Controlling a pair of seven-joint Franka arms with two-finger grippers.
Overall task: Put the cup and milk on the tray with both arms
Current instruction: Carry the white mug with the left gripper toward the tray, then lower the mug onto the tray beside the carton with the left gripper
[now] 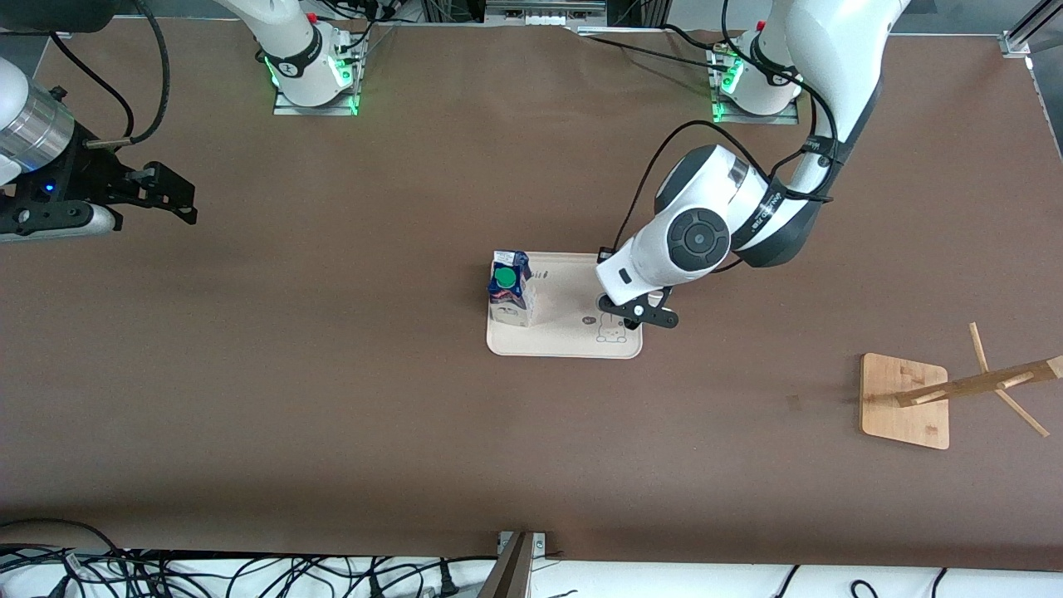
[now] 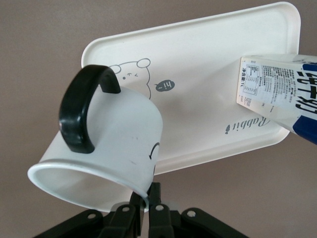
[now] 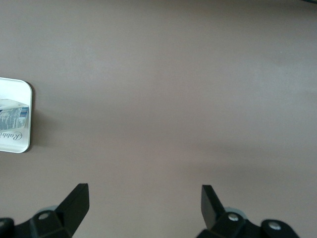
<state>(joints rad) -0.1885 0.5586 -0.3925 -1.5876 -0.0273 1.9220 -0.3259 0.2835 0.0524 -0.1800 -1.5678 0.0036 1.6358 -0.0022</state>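
Note:
The cream-white tray (image 1: 565, 342) lies mid-table, and the blue and white milk (image 1: 508, 286) with its green cap stands on the tray's end toward the right arm. My left gripper (image 1: 638, 313) hangs over the tray's other end, by the bunny drawing. In the left wrist view it (image 2: 147, 199) is shut on the rim of the white cup (image 2: 116, 144), which tilts with its black handle up, before the tray (image 2: 198, 69) and milk (image 2: 280, 94). The left wrist hides the cup in the front view. My right gripper (image 1: 170, 198) waits open and empty (image 3: 145, 198) at the right arm's end of the table.
A wooden rack (image 1: 905, 400) with slanted pegs stands on its square base near the left arm's end of the table, nearer to the front camera than the tray. The right wrist view shows a tray corner (image 3: 15, 88) and brown table cover. Cables run along the table's front edge.

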